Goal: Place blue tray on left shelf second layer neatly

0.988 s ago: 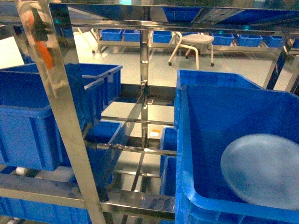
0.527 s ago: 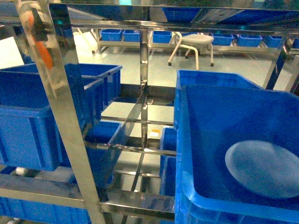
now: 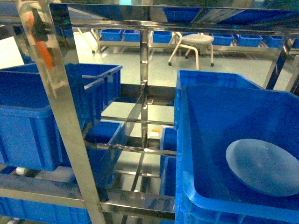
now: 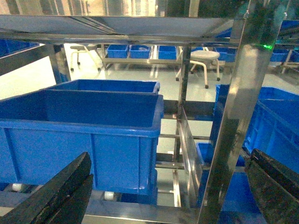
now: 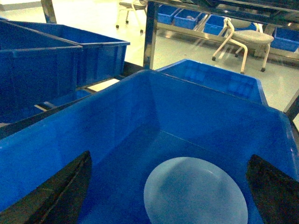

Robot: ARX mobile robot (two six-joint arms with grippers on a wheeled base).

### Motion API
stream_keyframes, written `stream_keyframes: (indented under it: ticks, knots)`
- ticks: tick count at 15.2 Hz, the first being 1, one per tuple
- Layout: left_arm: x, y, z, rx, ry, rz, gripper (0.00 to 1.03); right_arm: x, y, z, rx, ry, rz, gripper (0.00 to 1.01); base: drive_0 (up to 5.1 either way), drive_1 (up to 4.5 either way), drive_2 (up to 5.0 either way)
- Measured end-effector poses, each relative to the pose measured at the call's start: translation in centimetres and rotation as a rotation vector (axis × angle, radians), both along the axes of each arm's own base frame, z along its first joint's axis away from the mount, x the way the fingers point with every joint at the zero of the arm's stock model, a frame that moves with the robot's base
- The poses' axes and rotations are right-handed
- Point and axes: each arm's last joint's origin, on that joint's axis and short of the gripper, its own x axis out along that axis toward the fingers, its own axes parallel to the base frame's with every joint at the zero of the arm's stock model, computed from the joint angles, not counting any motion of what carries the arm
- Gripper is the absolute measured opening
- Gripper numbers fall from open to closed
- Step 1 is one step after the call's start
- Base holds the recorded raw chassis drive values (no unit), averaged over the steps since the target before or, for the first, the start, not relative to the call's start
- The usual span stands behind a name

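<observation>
The pale sky-blue oval plastic tray [image 3: 263, 166], its 3 o'clock edge cropped, lies in a deep dark-blue crate [image 3: 205, 116]; both arms' jaws spread, tips in view.

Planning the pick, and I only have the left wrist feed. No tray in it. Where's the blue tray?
Observer: In the head view, the blue tray lies on the floor of the big blue crate on the right side of the rack.
Operator: Right arm holding it?
Observer: No. The right pincer is open above that crate, with its fingers wide on either side of the tray and touching nothing.
Operator: Anything else in that crate?
Observer: Only the tray shows on the crate floor in the right wrist view. The near corners are out of frame.
</observation>
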Motion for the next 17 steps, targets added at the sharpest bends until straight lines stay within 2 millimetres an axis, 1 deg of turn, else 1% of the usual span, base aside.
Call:
stream_keyframes:
  ticks: [4, 8, 10, 11, 13, 15, 17]
  knots:
    - [0.0, 0.0, 0.0, 0.000, 0.000, 0.000, 0.98, -2.5, 0.3, 1.8, 0.029, -0.015, -0.007, 0.98, 0.0, 0.00, 0.0]
    - [0.0, 0.0, 0.0, 0.000, 0.000, 0.000, 0.98, -6.3, 1.4, 4.6, 0.078, -0.040, 0.000, 0.98, 0.0, 0.00, 0.0]
    - [0.0, 0.0, 0.0, 0.000, 0.000, 0.000, 0.98, -7.8, 1.8, 5.4, 0.091, -0.046, 0.008, 0.98, 0.0, 0.00, 0.0]
    - [0.0, 0.0, 0.0, 0.000, 0.000, 0.000, 0.98, -8.4, 1.9, 5.6, 0.093, -0.049, 0.007, 0.98, 0.0, 0.00, 0.0]
    - [0.0, 0.0, 0.0, 0.000, 0.000, 0.000, 0.98, -10.5, 2.1, 6.1, 0.110, -0.041, 0.007, 0.98, 0.0, 0.00, 0.0]
    - [0.0, 0.0, 0.0, 0.000, 0.000, 0.000, 0.98, -12.3, 2.1, 6.0, 0.117, -0.015, 0.005, 0.98, 0.0, 0.00, 0.0]
    - [0.0, 0.0, 0.0, 0.000, 0.000, 0.000, 0.98, -13.5, 1.9, 5.7, 0.117, -0.006, -0.005, 0.98, 0.0, 0.00, 0.0]
